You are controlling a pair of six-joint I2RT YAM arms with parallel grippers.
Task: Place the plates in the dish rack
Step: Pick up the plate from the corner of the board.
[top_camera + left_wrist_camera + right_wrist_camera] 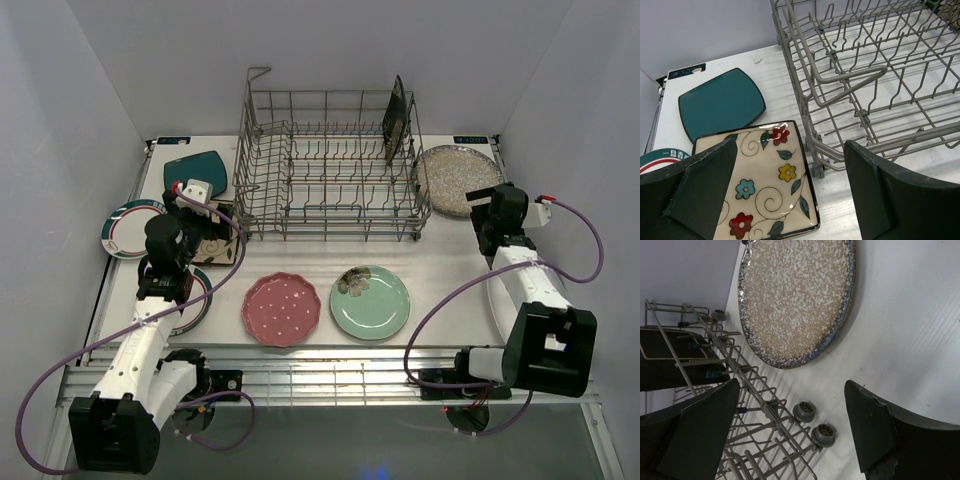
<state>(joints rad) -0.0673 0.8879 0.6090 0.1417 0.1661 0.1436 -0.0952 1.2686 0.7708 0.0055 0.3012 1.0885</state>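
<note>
Left pincer [790, 150]: jaws wide apart, nothing between them. It hovers well above the floral square plate [760, 185], not touching it. In the wrist view its left finger [700, 192] covers part of that plate, while the right finger [890, 200] sits over bare table [840, 220] beside the dish rack [865, 85]. The left arm reaches forward from its base along the left side, wrist bent, with the pincer [197, 212] aimed at the rack's left end. Right pincer [790, 385]: also wide apart and empty, above the near right edge of the speckled silver plate [795, 295]. The right arm stretches forward along the right side, its pincer [483, 200] over the edge of the speckled plate [455, 178]. The dish rack [330, 165] stands at the far middle of the table [450, 270] and holds 1 dark plate [395, 120], upright on edge at its far right. The rest lie flat on the table: a teal square plate [195, 170] left of the rack, a white rimmed round plate [125, 228] at the far left, a 2nd rimmed round [195, 310] partly under the left arm, a pink dotted plate [282, 308] and a mint green plate [370, 302] side by side near the front, and a big white oval plate [505, 300] partly under the right arm.
</note>
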